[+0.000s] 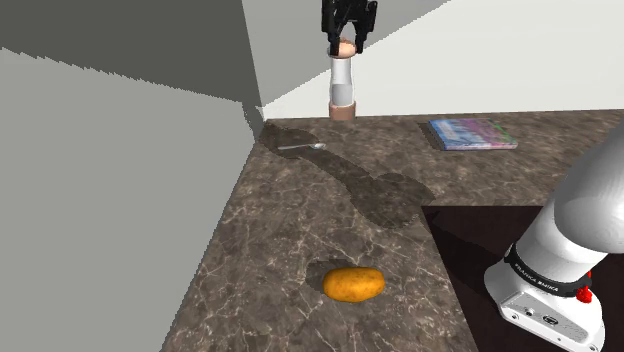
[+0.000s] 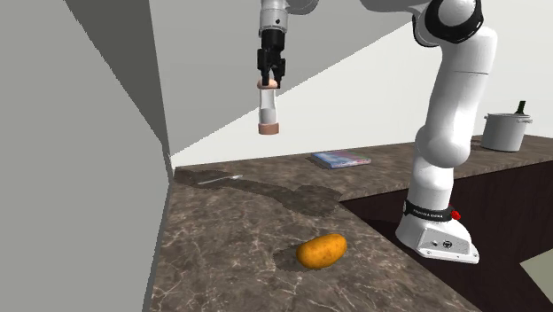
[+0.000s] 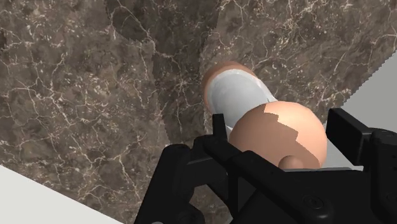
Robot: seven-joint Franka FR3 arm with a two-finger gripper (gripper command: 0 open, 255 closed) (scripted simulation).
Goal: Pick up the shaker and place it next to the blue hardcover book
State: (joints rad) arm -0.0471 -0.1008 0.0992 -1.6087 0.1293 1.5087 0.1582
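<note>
A potato point(image 1: 352, 284) lies on the dark marbled worktop point(image 1: 290, 230), close to its near edge and just ahead of the arm's base point(image 1: 548, 295). At the far edge, a book point(image 1: 472, 133) with a bluish, many-coloured cover lies flat, close to the wall. A thin silvery utensil point(image 1: 298, 147) lies in the far corner where the two walls meet, well apart from the book. The shaker point(image 1: 343, 85) hangs upright in the air over the far part of the worktop, clear of the surface. Both exterior views show it between the utensil and the book. Its body is white, its cap and base tan. The claw point(image 1: 345, 45) clasps it by the cap, and the wrist view shows the fingers point(image 3: 347, 130) pressed against either side. In the second exterior view, a grey pot point(image 2: 505, 131) stands on the counter beyond the arm.
</note>
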